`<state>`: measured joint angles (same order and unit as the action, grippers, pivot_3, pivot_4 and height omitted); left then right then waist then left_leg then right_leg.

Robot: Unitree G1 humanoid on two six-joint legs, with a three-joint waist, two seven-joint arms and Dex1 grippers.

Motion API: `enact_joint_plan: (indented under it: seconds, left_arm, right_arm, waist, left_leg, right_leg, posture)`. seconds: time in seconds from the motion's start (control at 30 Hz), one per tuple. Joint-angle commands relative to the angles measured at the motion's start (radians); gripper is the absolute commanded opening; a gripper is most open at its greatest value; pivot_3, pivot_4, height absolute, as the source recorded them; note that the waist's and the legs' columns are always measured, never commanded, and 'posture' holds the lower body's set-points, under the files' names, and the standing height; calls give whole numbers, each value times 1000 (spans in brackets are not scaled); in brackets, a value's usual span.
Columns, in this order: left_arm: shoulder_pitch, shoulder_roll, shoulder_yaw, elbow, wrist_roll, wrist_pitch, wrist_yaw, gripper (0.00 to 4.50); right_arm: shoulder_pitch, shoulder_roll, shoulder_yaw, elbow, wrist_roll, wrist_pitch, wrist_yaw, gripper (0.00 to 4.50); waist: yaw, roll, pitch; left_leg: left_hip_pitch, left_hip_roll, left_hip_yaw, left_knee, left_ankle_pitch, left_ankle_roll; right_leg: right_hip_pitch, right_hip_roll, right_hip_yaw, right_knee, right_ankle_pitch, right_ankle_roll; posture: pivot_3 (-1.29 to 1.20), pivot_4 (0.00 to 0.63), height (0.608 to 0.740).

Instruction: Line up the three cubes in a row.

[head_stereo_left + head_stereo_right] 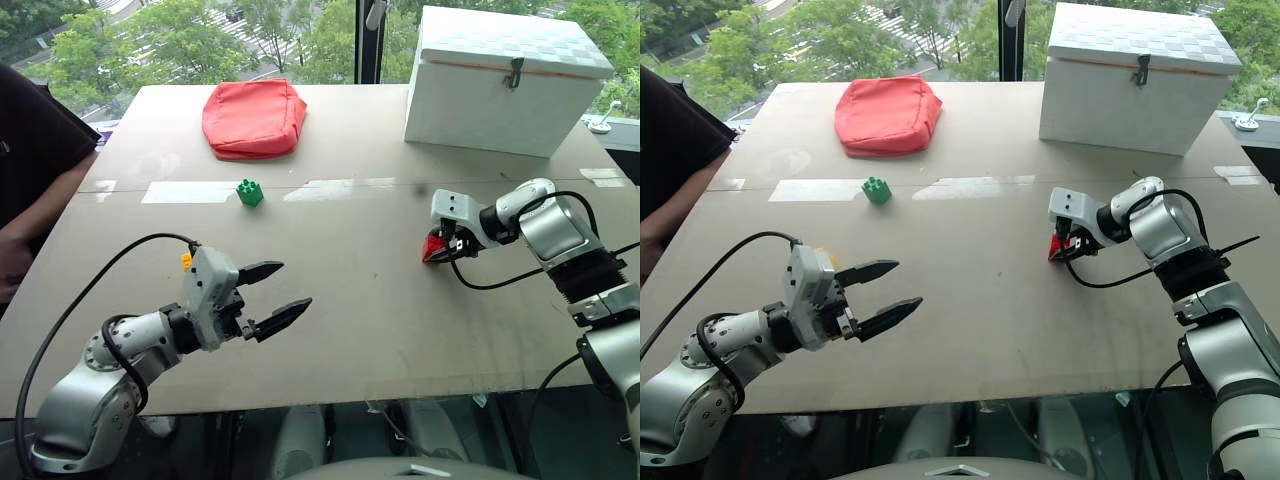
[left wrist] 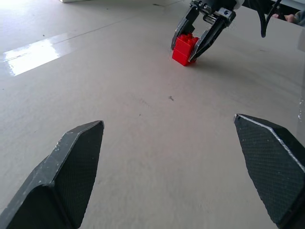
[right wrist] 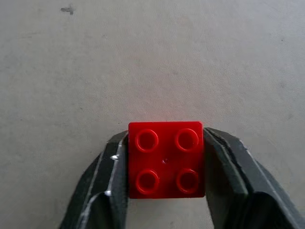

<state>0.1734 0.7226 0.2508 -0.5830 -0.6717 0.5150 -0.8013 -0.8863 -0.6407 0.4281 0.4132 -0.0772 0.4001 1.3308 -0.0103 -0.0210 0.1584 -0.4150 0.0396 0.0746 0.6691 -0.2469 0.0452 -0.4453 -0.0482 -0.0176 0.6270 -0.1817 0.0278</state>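
right wrist view: right gripper (image 3: 166,162) jaws clamped on red cube (image 3: 165,159) on worktop (image 3: 143,57); left wrist view: left gripper (image 1: 277,296) jaws spread wide, empty.

Head stereo pair: looks forward and down over table (image 1: 330,300), near edge at 6 o'clock, white box (image 1: 505,85) at 1 o'clock; both eyes share whole tabletop. Left wrist view: low over table, looks along open left gripper (image 2: 176,167) toward red cube (image 2: 185,48) at 12 o'clock, distant. Right wrist view: close, looks steeply down on same cube between right gripper (image 3: 166,162) fingers.
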Motion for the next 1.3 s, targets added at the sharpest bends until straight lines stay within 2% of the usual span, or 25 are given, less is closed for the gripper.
enact_joint_plan:
  seconds: [0.03,0.27,0.63,0.83,0.87,1.1,1.3]
  left_arm:
    - [19,1,30,-59,-7,-20,4,4500]
    - [35,-3,31,-69,-1,-25,5,4500]
    - [63,-10,33,-95,2,-29,21,4500]
    - [75,-9,39,-104,1,-27,26,4500]
    - [77,-9,40,-105,0,-27,27,4500]
    - [86,-9,44,-106,-2,-26,29,4500]
    - [97,-61,84,-84,-23,-16,94,4500]
  right_arm:
    - [-39,-2,2,19,-11,-65,40,1350]
    - [-94,31,15,141,-36,-233,97,1350]
    - [-166,89,23,323,-84,-354,121,1350]
    - [-180,102,18,354,-94,-386,139,4194]
    - [-181,104,16,353,-93,-387,143,4433]
    - [-170,81,-27,269,-59,-350,155,4433]
    - [-80,29,-171,-28,107,-184,159,4433]
  waist:
    - [-1,0,0]
    - [-3,0,0]
    - [-2,0,0]
    - [-3,1,0]
    - [-3,1,0]
    - [-3,1,0]
    - [0,1,1]
  left_leg:
    - [0,0,0,0,0,0]
    - [0,0,0,0,0,0]
    - [0,0,0,0,0,0]
    - [0,0,1,0,0,0]
    - [0,0,1,0,0,0]
    - [0,0,0,0,0,0]
    - [0,1,0,0,0,0]
  right_leg:
    - [0,0,0,0,0,0]
    - [0,0,0,0,0,0]
    - [0,0,0,0,0,0]
    - [0,0,0,0,0,0]
    - [0,0,0,0,0,0]
    - [0,0,0,0,0,0]
    - [0,-1,0,0,0,0]
  posture:
    - [0,150,740]
    - [0,150,740]
    - [0,150,740]
    - [0,150,740]
    - [0,150,740]
    - [0,150,740]
    - [0,150,740]
